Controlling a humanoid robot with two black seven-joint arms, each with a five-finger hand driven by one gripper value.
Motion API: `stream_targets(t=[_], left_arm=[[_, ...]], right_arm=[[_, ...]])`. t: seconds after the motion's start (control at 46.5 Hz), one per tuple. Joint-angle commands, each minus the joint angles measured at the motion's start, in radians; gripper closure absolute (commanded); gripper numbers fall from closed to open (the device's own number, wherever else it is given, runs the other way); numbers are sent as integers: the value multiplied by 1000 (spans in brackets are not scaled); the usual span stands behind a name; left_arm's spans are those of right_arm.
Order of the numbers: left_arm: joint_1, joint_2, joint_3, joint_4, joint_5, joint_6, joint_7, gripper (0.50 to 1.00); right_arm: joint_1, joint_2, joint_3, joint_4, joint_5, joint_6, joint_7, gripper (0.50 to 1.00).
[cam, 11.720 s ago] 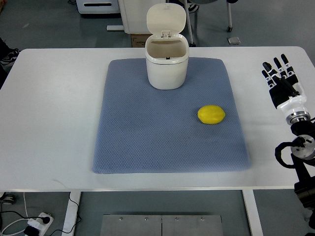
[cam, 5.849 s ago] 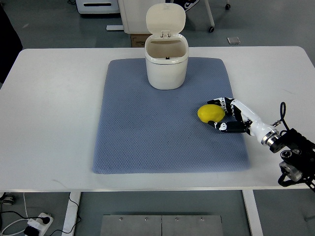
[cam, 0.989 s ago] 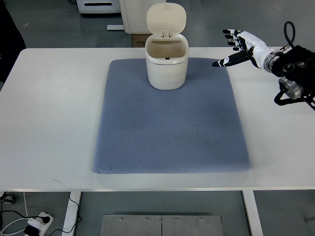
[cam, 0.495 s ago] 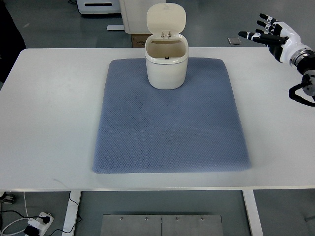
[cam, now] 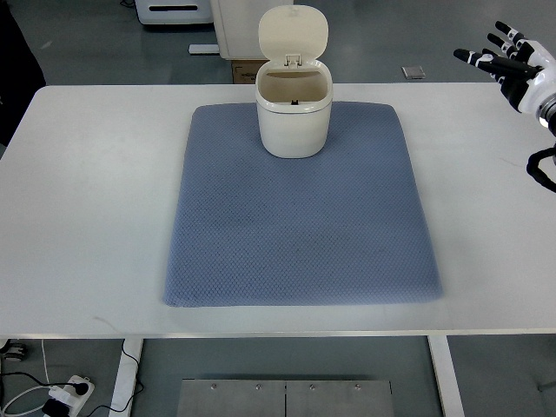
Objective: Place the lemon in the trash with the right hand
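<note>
Since half a second ago the right robot hand (cam: 519,61) has drawn further toward the upper right corner of the frame, now partly cut by the right edge. Nearest the camera, the white counter (cam: 87,217) carries a blue-grey mat (cam: 300,226) that lies bare; the lemon seen on it in earlier frames no longer shows anywhere. At the mat's far edge stands the white trash bin (cam: 294,109), lid (cam: 294,33) tipped up and open. Well apart from the bin, the robot hand hovers with fingers (cam: 479,57) spread, holding nothing.
</note>
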Motion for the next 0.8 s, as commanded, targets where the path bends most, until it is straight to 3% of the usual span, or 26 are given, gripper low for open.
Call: stream_targets(t=[0.0, 0.774], left_arm=[[-1, 0, 0, 0, 0, 0, 0, 500], [-1, 0, 0, 0, 0, 0, 0, 500]], right_arm=[[-16, 20, 47, 0, 0, -1, 2, 505], [-128, 129, 198, 3, 0, 5, 9, 500]])
